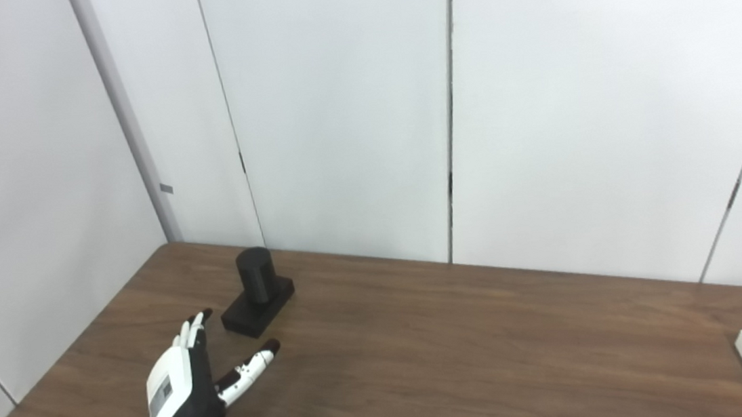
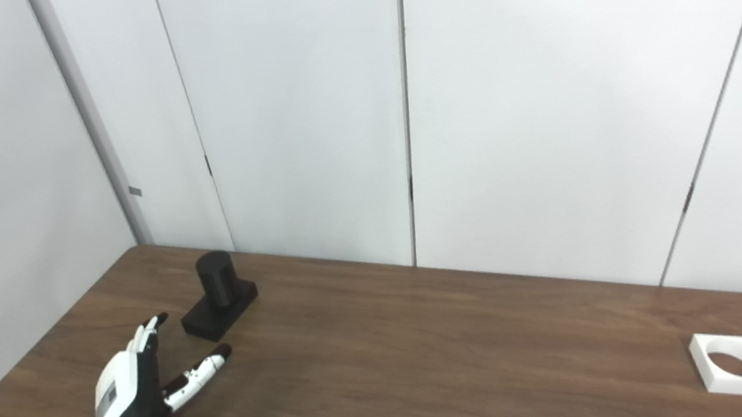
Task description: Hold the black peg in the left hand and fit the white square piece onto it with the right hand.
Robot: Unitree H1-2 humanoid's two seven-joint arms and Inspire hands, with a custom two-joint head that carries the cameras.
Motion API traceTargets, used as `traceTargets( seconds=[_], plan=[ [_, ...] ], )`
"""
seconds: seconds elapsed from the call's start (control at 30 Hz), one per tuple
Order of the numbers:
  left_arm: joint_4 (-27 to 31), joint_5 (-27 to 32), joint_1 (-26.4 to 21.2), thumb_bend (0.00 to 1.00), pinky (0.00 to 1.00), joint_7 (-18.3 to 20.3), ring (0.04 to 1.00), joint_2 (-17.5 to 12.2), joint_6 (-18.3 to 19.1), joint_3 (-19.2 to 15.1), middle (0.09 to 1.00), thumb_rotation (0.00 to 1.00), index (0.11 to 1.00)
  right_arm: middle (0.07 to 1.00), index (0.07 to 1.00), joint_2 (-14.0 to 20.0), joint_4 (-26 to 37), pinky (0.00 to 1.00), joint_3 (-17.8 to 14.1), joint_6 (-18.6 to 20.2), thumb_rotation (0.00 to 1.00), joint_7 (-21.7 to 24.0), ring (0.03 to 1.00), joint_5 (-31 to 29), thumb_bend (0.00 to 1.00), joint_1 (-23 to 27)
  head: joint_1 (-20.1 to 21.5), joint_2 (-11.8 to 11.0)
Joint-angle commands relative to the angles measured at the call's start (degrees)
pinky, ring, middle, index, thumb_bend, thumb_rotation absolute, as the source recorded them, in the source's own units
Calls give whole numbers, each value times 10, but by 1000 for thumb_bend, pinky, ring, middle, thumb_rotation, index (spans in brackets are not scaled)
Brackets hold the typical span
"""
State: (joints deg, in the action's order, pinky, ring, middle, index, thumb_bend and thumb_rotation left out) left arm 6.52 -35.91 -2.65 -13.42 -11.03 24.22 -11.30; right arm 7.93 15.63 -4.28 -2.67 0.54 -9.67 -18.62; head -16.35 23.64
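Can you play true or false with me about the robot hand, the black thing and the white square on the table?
1. The left robot hand is open and holds nothing. True.
2. The black cylindrical peg on its block base is lying on its side. False: it stands upright on the brown wooden table.
3. The white square piece with a round hole sits on the peg. False: it lies far off at the table's right end.
4. The right robot hand is in the pictures. False: only the left shows.
5. The left robot hand is near the peg, not touching. True.
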Motion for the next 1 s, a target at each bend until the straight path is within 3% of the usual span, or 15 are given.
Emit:
traceTargets(
  seconds=[0.0, 0.1, 0.33, 0.97],
  plan=[
    [-14, -17, -34, 925, 876, -20, 965, -24, 0, 2, 968, 598, 911, 981, 1000, -6, 8, 1000, 4, 13, 1000, 9, 1000, -4, 767, 1, 3, 1],
    [-49, -31, -51, 940, 880, -26, 968, -42, 2, 13, 961, 609, 896, 986, 1000, -4, 7, 1000, 6, 8, 1000, 13, 1000, -4, 745, 0, 4, 2],
    [-153, -42, -106, 983, 992, -39, 988, -79, 8, 41, 975, 677, 897, 981, 1000, -3, 14, 1000, 10, 11, 1000, 13, 1000, -3, 719, -3, 7, 3],
    [-305, -22, -198, 998, 971, -81, 976, -106, -9, 84, 961, 586, 867, 991, 1000, -4, 20, 1000, 13, 15, 1000, 10, 1000, -1, 714, -7, 14, 9]
  ],
)
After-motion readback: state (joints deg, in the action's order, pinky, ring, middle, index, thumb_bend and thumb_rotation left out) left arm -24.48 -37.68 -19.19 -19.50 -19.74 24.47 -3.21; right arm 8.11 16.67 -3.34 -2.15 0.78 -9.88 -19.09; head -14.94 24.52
